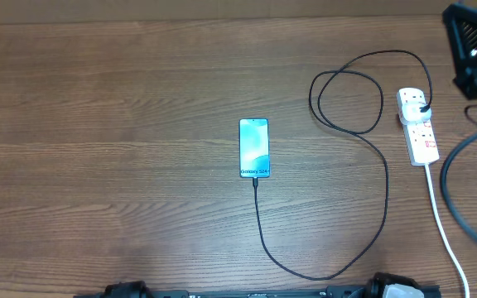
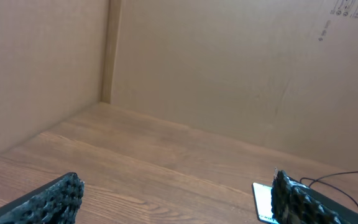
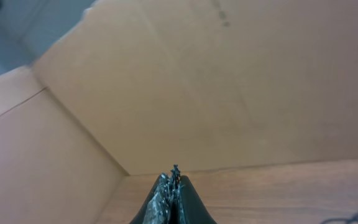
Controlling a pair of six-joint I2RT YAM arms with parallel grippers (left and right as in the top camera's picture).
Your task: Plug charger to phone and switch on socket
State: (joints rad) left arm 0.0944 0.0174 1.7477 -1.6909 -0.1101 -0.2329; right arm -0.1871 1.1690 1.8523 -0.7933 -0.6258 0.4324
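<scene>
Left end effector [image 2: 178,186]: released, fingers spread wide, high over the surface [image 1: 98,124], with a corner of the phone showing at its 3 o'clock. Phone [image 1: 253,149]: flat at mid-surface, screen up, long axis 12-to-6. Charger [image 1: 386,199]: small connector meets the phone's 6 o'clock edge, and the cable sweeps toward 3 o'clock and loops to its plug, which appears seated in the socket's far end. Right end effector [image 3: 173,180]: clenched on nothing, raised. Socket [image 1: 419,132]: long axis nearly 12-to-6, at about 12 to 1 o'clock from the right arm's base and 2 o'clock from the left arm's. The switch press therefore probably falls to the right arm, which is the nearer.
</scene>
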